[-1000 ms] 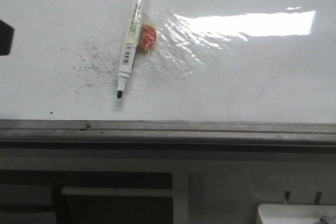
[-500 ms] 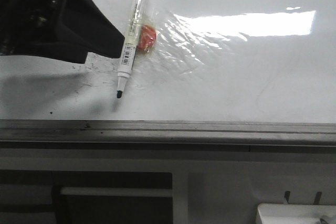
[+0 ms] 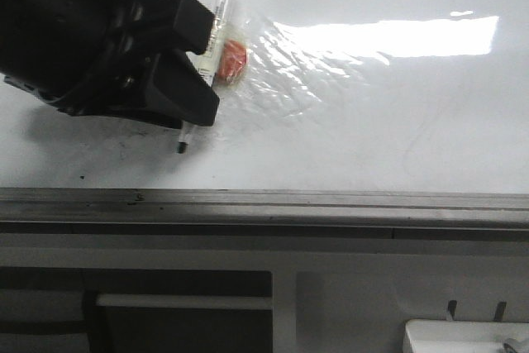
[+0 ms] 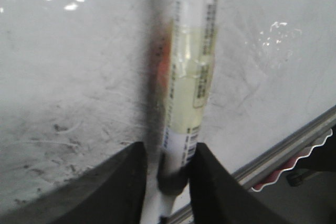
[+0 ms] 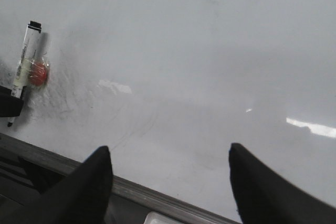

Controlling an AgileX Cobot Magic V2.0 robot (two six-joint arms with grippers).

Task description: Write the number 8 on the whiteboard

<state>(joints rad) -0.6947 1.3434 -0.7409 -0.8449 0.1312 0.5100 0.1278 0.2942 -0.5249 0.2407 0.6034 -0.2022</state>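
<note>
The whiteboard (image 3: 372,138) is glossy white with faint black specks, and I see no number 8 on it in any view. A clear-barrelled marker (image 3: 223,6) with a black cap lies on the board, its black tip towards the near rail. My left gripper (image 3: 211,76) is down over the marker's tip end. In the left wrist view the left gripper (image 4: 167,153) is open with the marker (image 4: 189,93) between its fingers (image 4: 215,187), one finger touching the barrel and a gap at the other. My right gripper (image 5: 169,153) hangs wide open over bare board (image 5: 199,51), empty, far from the marker (image 5: 23,61).
A small orange lump (image 3: 234,59) sits beside the marker under a wrinkled clear film patch (image 3: 289,64). A grey metal rail (image 3: 264,204) runs along the board's near edge. Below it, a white tray corner (image 3: 463,336) shows at the lower right.
My left arm came in from the left and now covers the marker's lower half with its fingers either side. The marker's tip has shifted slightly left.
</note>
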